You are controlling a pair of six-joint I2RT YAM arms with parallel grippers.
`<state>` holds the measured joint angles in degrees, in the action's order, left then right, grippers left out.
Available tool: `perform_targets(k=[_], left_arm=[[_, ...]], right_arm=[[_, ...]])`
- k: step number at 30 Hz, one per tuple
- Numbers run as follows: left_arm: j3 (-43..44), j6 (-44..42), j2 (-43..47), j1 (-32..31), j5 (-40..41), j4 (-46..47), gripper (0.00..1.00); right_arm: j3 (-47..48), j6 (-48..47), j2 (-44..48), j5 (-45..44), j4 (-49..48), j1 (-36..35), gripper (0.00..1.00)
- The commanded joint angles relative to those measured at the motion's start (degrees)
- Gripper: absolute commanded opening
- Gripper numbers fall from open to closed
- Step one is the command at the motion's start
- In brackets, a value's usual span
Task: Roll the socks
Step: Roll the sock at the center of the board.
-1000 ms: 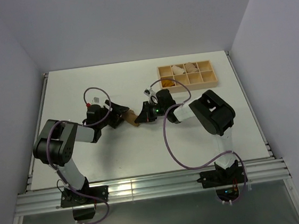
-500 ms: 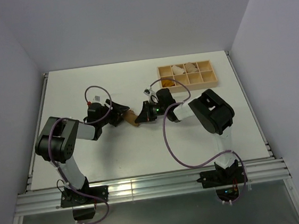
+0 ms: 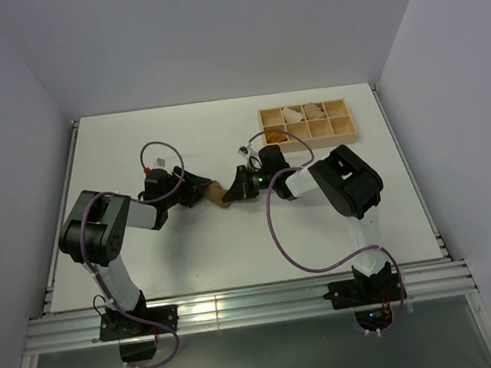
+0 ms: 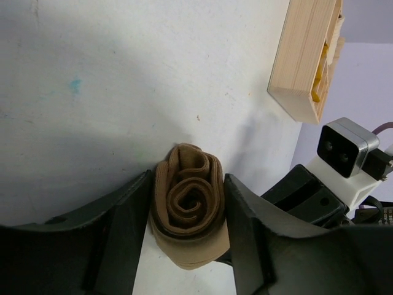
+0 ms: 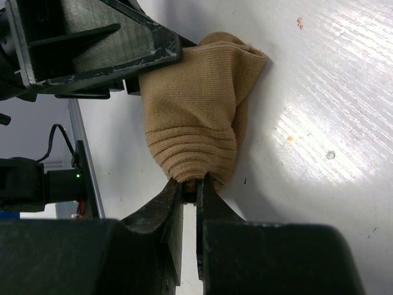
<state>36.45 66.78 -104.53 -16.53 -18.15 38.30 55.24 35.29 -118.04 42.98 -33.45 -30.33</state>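
Note:
A tan-brown sock (image 3: pixel 216 193), wound into a tight spiral roll (image 4: pixel 189 206), lies on the white table between my two grippers. My left gripper (image 4: pixel 187 178) straddles the roll, and both of its dark fingers (image 4: pixel 132 215) press against the roll's sides. From the opposite side, my right gripper (image 5: pixel 190 184) is shut on the roll's puckered end (image 5: pixel 193 117). In the top view the left gripper (image 3: pixel 201 191) and right gripper (image 3: pixel 231 192) meet at the sock. A mustard-orange sock (image 3: pixel 273 134) sits in a near-left compartment of the wooden tray.
The wooden compartment tray (image 3: pixel 310 141) stands at the back right, holding pale rolled bundles (image 3: pixel 293 113) in its far cells. Its corner (image 4: pixel 304 61) shows just beyond the roll in the left wrist view. Cables loop above both arms.
My left gripper's jaws have narrowed onto the sock roll, and the arm has edged slightly toward the right gripper. The right gripper has kept its grip.

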Motion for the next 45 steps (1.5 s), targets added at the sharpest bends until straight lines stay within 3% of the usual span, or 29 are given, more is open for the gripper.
perform_targets(k=[1, 4, 9, 13, 14, 16, 22, 24, 27, 30, 36, 45], left_arm=[[-1.38, -2.97, -3.57, -0.52, 1.81, -11.32, 0.56], [-0.59, -3.15, -3.92, -0.69, 1.89, -12.2, 0.48], [0.38, -3.41, -3.66, -1.22, 2.51, -14.04, 0.26], [1.61, -4.12, -3.4, -1.48, 3.29, -17.03, 0.02], [2.22, -4.2, -3.31, -1.57, 3.47, -18.43, 0.0], [3.36, -4.99, -2.7, -1.75, 4.35, -20.36, 0.0], [8.28, -8.51, -0.85, -2.89, 7.78, -30.12, 0.0], [9.6, -9.56, -0.41, -3.67, 9.36, -33.45, 0.0], [12.24, -11.14, -0.32, -4.73, 11.91, -36.97, 0.0], [14.88, -12.46, -0.85, -5.7, 14.19, -41.37, 0.0], [16.64, -13.35, -1.11, -6.49, 15.95, -44.1, 0.0], [18.48, -14.4, -0.76, -6.76, 17.18, -45.95, 0.0]], right_arm=[[0.39, -0.4, -2.72, -1.5, 4.62, 0.18, 0.0], [0.83, -1.27, -2.81, -1.76, 5.85, 0.18, 0.0], [1.09, -1.71, -3.07, -2.11, 6.38, 0.18, 0.0], [1.18, -3.29, -2.29, -3.16, 7.96, 0.18, 0.0], [1.01, -3.73, -1.85, -3.52, 8.14, 0.18, 0.0], [1.09, -5.57, -0.45, -5.0, 10.41, 0.18, 0.01], [1.97, -11.11, 4.22, -9.92, 17.18, 0.09, 0.2], [2.58, -12.17, 4.92, -10.72, 18.5, 0.09, 0.23], [2.07, -12.44, 5.97, -11.08, 19.22, 0.09, 0.41], [1.8, -13.31, 8.16, -12.56, 19.73, 0.09, 0.51], [4.43, -22.53, 15.98, -20.37, 30.02, -1.4, 0.66], [9.18, -43.01, 21.8, -29.35, 36.53, -7.72, 0.76]])
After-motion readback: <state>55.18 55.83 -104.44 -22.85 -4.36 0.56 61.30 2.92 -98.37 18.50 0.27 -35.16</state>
